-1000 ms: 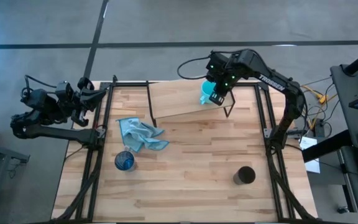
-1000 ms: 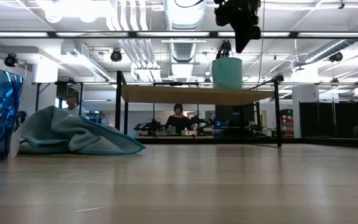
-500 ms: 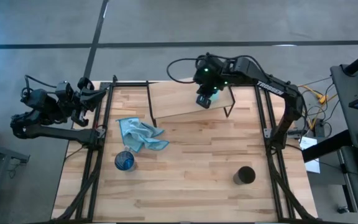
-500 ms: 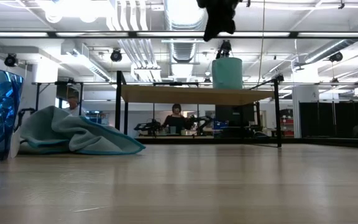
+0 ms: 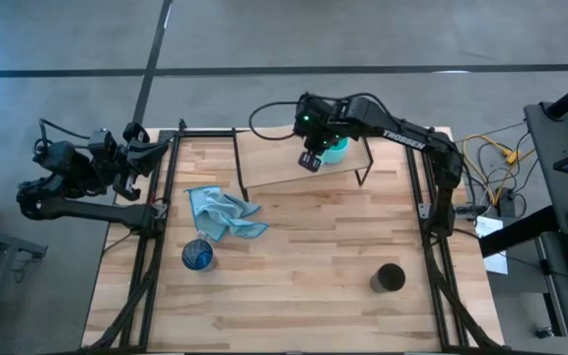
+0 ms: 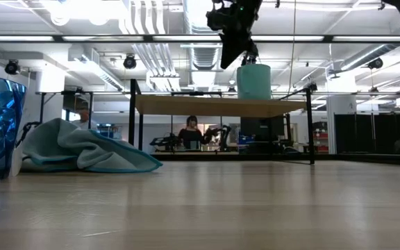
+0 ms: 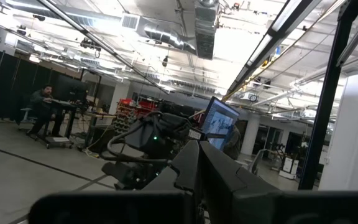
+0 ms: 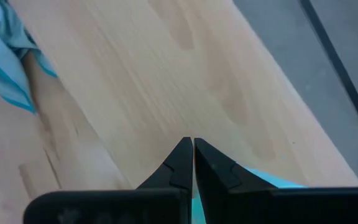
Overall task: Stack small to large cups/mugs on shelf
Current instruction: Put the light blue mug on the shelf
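The teal mug (image 5: 337, 148) stands upright on its base on the light wooden shelf (image 5: 274, 158), near the shelf's right end; it also shows in the low view (image 6: 254, 81). My right gripper (image 5: 310, 163) is shut and empty. It hovers above the shelf just left of the mug (image 8: 260, 182), fingertips together (image 8: 189, 147). The translucent blue glass cup (image 5: 197, 255) stands on the table at the near left, and the black cup (image 5: 389, 279) at the near right. My left gripper (image 5: 154, 154) waits shut at the table's far left edge.
A light blue cloth (image 5: 223, 214) lies crumpled on the table between the shelf and the blue glass cup. Black frame rails (image 5: 146, 247) run along both table sides. The shelf stands on thin black legs (image 6: 310, 125). People sit in the room beyond the table (image 6: 192, 132).
My right gripper has gone toward the table's left edge above the shelf, from over the teal mug to a spot beside it. The mug has stayed upright on the shelf.
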Available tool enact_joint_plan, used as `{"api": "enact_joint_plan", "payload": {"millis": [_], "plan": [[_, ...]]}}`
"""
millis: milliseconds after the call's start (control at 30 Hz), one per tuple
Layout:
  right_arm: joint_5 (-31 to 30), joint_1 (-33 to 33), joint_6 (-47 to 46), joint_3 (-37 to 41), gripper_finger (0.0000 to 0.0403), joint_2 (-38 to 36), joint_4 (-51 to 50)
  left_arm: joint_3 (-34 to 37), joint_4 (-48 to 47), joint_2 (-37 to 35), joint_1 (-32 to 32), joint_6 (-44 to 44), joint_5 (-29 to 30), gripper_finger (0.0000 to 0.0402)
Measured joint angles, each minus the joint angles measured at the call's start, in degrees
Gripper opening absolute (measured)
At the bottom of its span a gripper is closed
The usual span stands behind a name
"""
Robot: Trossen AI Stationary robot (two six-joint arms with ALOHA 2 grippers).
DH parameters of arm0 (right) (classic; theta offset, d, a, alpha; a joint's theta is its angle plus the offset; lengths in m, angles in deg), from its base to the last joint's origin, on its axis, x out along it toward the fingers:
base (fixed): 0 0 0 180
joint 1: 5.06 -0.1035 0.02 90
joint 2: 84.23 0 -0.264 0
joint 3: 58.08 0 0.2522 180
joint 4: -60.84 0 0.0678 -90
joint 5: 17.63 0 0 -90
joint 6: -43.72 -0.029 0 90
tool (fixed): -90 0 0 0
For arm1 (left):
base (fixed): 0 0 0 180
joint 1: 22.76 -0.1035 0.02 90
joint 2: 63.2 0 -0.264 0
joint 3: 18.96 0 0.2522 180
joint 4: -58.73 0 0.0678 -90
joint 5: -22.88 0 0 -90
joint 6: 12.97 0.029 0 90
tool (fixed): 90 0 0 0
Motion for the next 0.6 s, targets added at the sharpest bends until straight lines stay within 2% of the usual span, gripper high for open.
{"api": "enact_joint_plan", "payload": {"millis": [167,367,600], "plan": [[-1.28,0.01,-0.41,-0.14,0.0009,0.14,-1.6,0.0,-0.02,0.0,0.01,-0.02,0.0,0.0],[-6.16,0.02,-0.71,-0.12,0.0008,0.15,-7.09,0.0,-0.02,0.0,0.01,-0.01,0.01,0.0],[-6.68,0.11,-2.58,-0.09,0.0008,0.15,-9.87,0.0,-0.02,0.0,0.0,0.0,0.01,0.0]]}}
